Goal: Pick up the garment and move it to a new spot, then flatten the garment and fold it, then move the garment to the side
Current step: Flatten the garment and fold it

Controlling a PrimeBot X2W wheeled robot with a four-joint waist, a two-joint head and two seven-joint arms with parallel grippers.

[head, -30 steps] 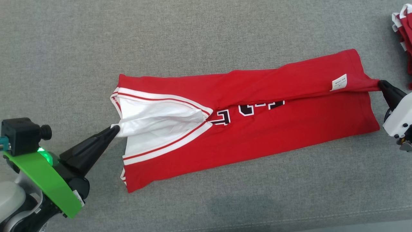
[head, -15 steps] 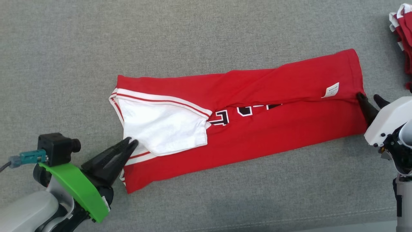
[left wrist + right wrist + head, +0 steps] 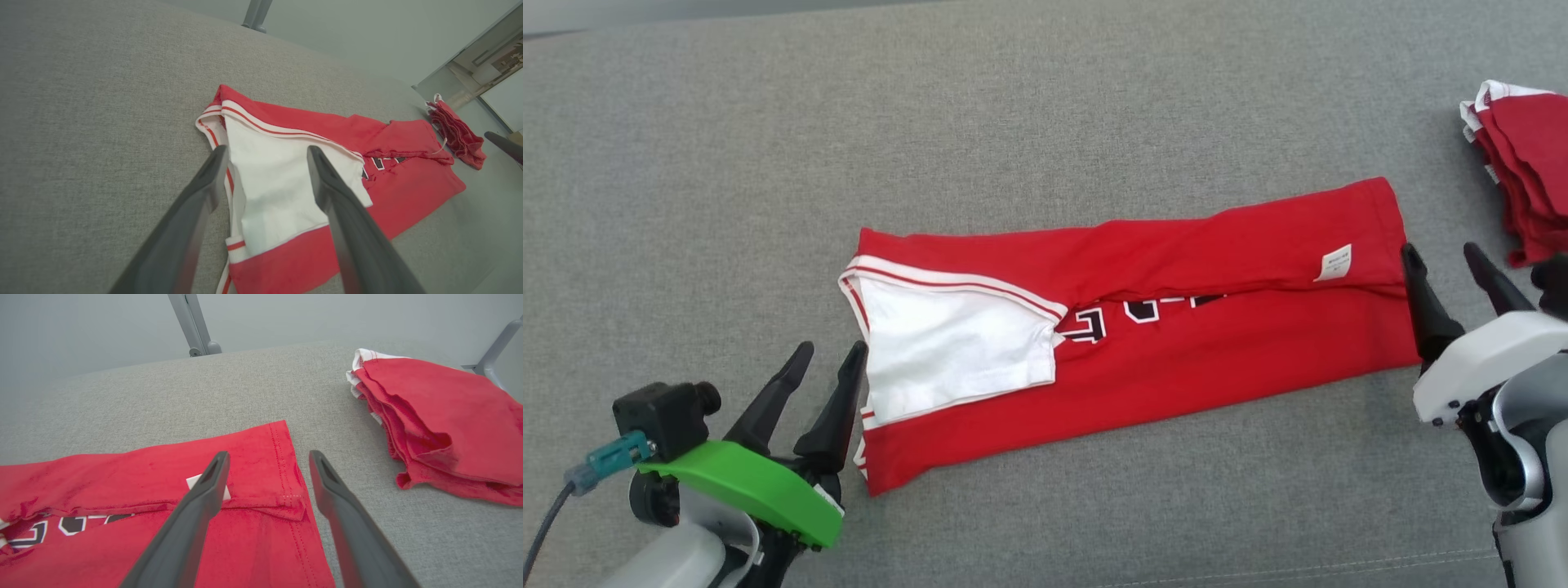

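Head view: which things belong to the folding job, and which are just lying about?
In the job:
red garment, folded lengthwise
left end effector, open at its collar end
right end effector, open at its hem end

Lying about:
pile of red garments, far right, apart from the garment

The garment (image 3: pixel 1176 367) lies across the surface (image 3: pixel 1013 122), with a folded pile (image 3: pixel 1527 163) near its right end.

left gripper (image 3: pixel 832 349), two long tapered black fingers (image 3: pixel 772 396), bright green curved bracket (image 3: pixel 743 488), black boxy camera (image 3: pixel 663 408), teal plug (image 3: pixel 613 456) on grey cable (image 3: pixel 543 523), right gripper (image 3: pixel 1437 249) same look, white rounded wrist shell (image 3: pixel 1490 351), small dark dots, probably screws (image 3: pixel 1448 400)
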